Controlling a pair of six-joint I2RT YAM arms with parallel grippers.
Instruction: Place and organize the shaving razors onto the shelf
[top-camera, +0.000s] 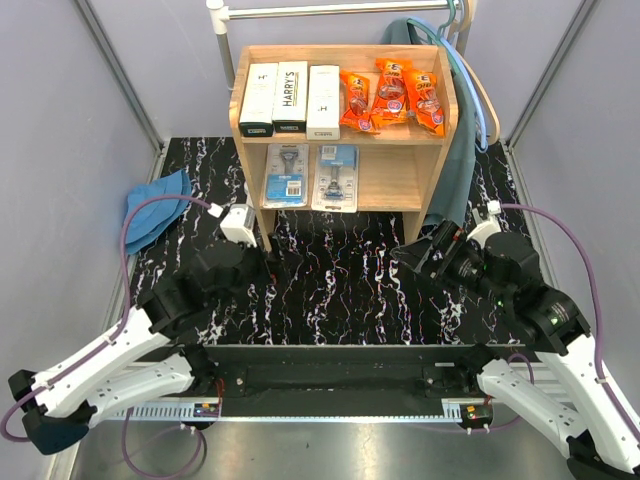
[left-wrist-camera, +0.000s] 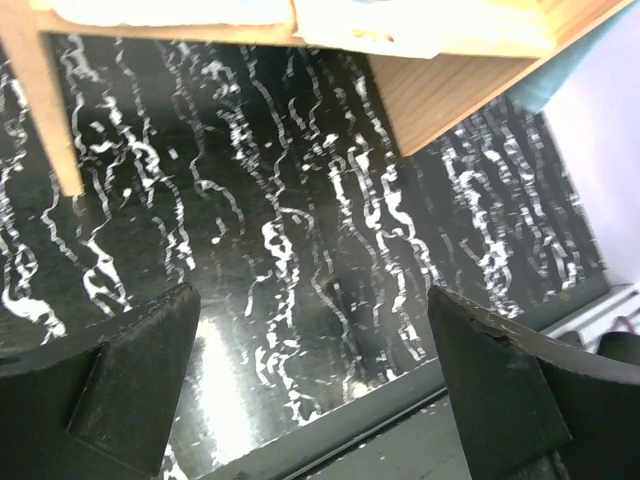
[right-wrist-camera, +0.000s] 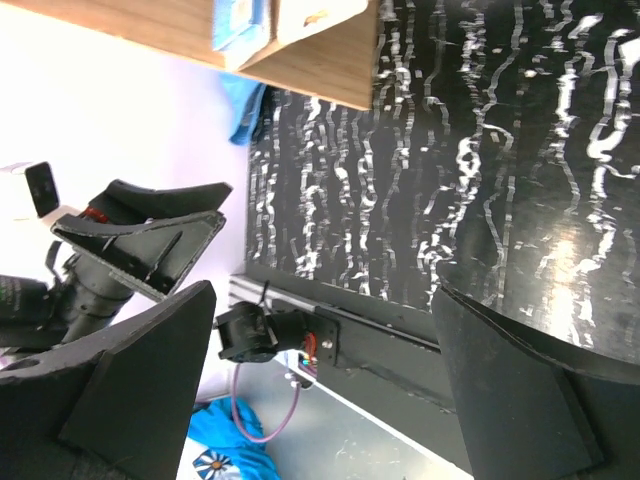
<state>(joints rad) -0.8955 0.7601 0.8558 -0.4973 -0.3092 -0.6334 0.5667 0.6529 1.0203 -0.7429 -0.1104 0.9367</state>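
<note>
Shaving razors: all eight packs sit on the shelf, none on the mat.
- Top tier: three white boxes with black ends stand side by side at the left. Three orange pouches are in a row to their right, leaning against the back panel.
- Lower tier: two blister cards with blue backing lie side by side at the left. The right part of that tier is bare wood.

Left gripper: jaws spread wide, nothing between them. In its wrist view black white-veined mat and the table's dark edge show between the fingers. The shelf is ahead of and above it; the front left leg is just beyond the fingertips, to their left. The lower tier's front edge runs across the top of that view.

Right gripper: jaws also fully apart, holding nothing; mat, the table's dark edge and the floor beyond show between its fingers. The shelf's front right corner lies just ahead of its tips. Both grippers hang well above the mat, apart from each other, each clear of the shelf and packs. The left gripper's open fingers show in the right wrist view.

Surroundings: blue cloth hat lies on the mat left of the left gripper. Metal clothes rail crosses behind the shelf. Teal garment hangs beside the shelf's right panel, beyond the right gripper.
</note>
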